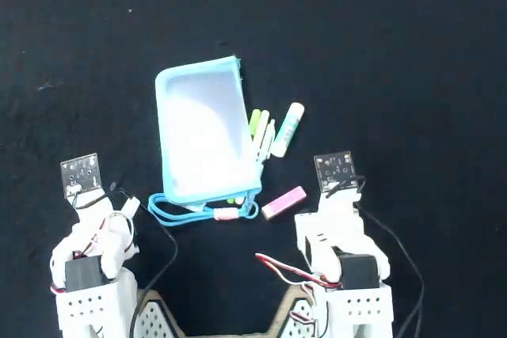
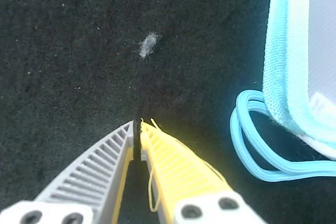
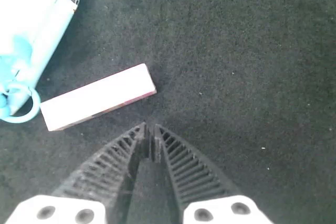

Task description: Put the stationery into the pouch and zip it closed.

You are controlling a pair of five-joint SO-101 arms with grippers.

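Observation:
The light blue pouch point(image 1: 204, 140) lies flat mid-table, its cord loop point(image 1: 178, 213) trailing off the near corner. Along its right side rest green and white pens point(image 1: 260, 128) and a glue stick point(image 1: 287, 129). A pink eraser point(image 1: 283, 203) lies just off the near right corner. My left gripper point(image 2: 140, 125) is shut and empty over bare cloth, a little left of the cord point(image 2: 257, 150) and the pouch edge point(image 2: 294, 66). My right gripper point(image 3: 150, 128) is shut and empty, its tips just short of the eraser point(image 3: 97, 103).
Black cloth point(image 1: 396, 77) covers the whole table. Both arm bases point(image 1: 87, 298) point(image 1: 352, 294) stand at the near edge. A speck of lint point(image 2: 148, 44) lies ahead of the left gripper. A blue ring point(image 3: 21, 106) hangs at the pouch's corner.

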